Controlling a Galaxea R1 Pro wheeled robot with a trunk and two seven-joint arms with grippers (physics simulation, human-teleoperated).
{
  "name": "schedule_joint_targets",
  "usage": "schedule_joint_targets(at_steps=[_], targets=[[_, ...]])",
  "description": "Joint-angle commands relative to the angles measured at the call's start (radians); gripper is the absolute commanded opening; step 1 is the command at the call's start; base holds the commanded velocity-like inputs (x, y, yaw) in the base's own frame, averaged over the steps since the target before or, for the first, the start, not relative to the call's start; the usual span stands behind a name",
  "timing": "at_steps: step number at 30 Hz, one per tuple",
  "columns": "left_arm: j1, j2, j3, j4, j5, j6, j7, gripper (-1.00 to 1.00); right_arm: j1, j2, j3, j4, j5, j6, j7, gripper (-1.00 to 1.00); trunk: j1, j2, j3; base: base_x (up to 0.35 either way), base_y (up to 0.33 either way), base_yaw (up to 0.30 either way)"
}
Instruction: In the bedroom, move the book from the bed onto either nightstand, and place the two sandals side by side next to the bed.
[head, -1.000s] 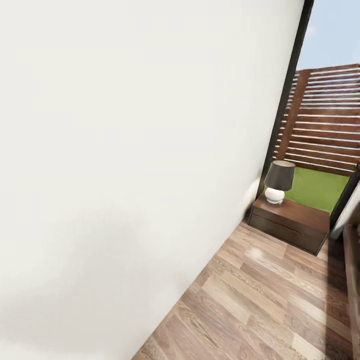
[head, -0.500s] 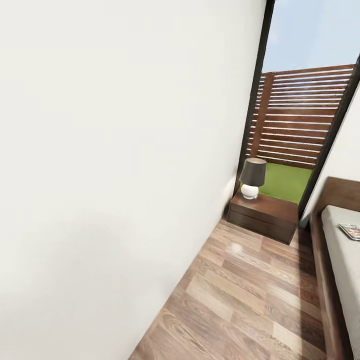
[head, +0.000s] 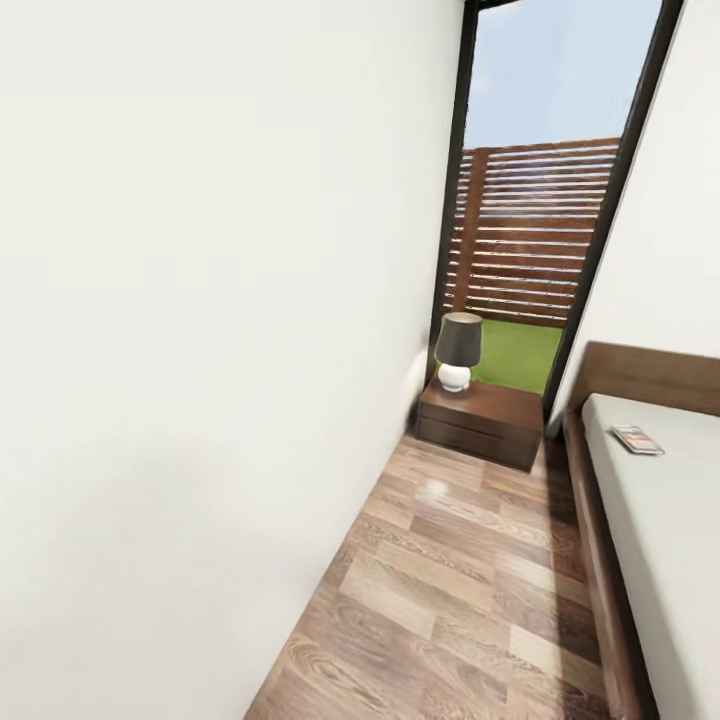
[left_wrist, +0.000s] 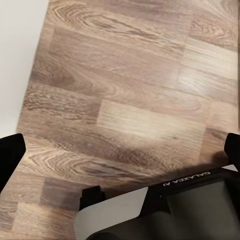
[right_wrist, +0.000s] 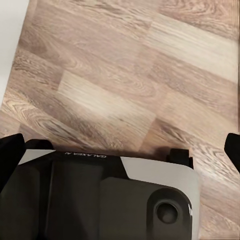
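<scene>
The book (head: 637, 440) lies flat on the pale mattress of the bed (head: 660, 520), near the headboard at the right of the head view. The dark brown nightstand (head: 480, 422) stands at the far end of the floor strip, between the white wall and the bed. In the left wrist view my left gripper (left_wrist: 120, 152) hangs open over bare wood floor, its dark fingertips (left_wrist: 10, 155) spread wide with nothing between them. My right gripper (right_wrist: 120, 150) is open the same way above the floor. The sandals are out of view.
A lamp (head: 457, 352) with a dark shade and white base takes up the nightstand's left half. A white wall (head: 200, 350) runs close along the left. A wood-plank floor strip (head: 470, 570) leads ahead between the wall and the bed frame. A tall window (head: 530, 230) shows fence and grass.
The head camera has swung to the right, so the wall takes less of the picture. The nightstand has slid left in the view, and the bed with the book has come in.
</scene>
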Motion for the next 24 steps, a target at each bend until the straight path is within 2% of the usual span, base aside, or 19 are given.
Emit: schedule_joint_targets(at_steps=[1,24], targets=[[-0.001,0.0,0.009,0.0,-0.01,-0.003,-0.002,1.0,-0.002,0.0,-0.007,0.004,0.001,-0.001,0.003,1.0,0.0,-0.001,-0.001,0.001,0.0,-0.291],[-0.001,0.0,0.009,0.0,-0.01,-0.003,-0.002,1.0,-0.002,0.0,-0.007,0.004,0.001,-0.001,0.003,1.0,0.0,-0.001,-0.001,0.0,0.0,-0.287]])
